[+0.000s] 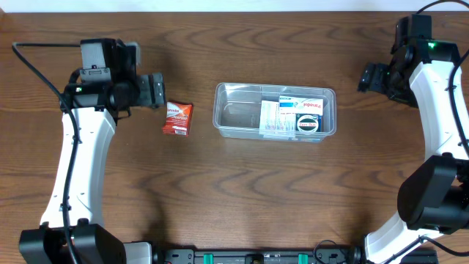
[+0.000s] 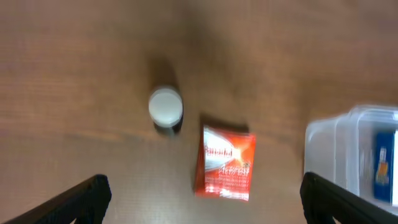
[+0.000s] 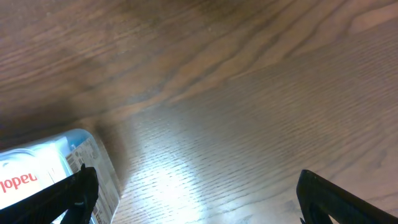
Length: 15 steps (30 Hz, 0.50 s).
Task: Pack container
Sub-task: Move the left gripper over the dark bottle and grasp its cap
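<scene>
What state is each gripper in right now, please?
Left gripper: open, holding nothing.
Right gripper: open, holding nothing.

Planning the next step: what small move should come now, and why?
Probably lower the open left gripper onto the red packet: it lies on the table outside the container, close beside that gripper, while the right gripper is far off.

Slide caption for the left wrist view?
Open left gripper over a red packet, small white round object beside it, clear container at the frame's right edge.
</scene>
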Motion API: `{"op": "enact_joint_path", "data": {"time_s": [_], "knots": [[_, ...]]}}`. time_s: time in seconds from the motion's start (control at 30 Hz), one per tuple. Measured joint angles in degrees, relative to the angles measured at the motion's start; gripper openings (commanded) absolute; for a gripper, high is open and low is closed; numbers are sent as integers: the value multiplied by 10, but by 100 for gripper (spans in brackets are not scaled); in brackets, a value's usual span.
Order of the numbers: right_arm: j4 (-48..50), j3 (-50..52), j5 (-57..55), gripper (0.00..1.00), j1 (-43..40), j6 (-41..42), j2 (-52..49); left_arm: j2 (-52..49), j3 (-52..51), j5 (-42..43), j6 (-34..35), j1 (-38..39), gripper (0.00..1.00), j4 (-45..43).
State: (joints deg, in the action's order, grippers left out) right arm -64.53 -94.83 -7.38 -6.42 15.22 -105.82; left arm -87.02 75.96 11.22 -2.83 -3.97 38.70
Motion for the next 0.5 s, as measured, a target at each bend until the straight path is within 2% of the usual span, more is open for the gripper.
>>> {"op": "enact_joint_path", "data": {"time_s": [0.33, 0.5], "knots": [[0, 0, 0, 99, 0, 0, 0, -52, 0, -12, 0, 0, 98, -89], [0, 0, 0, 99, 0, 0, 0, -85, 0, -26, 0, 0, 98, -107]]}}
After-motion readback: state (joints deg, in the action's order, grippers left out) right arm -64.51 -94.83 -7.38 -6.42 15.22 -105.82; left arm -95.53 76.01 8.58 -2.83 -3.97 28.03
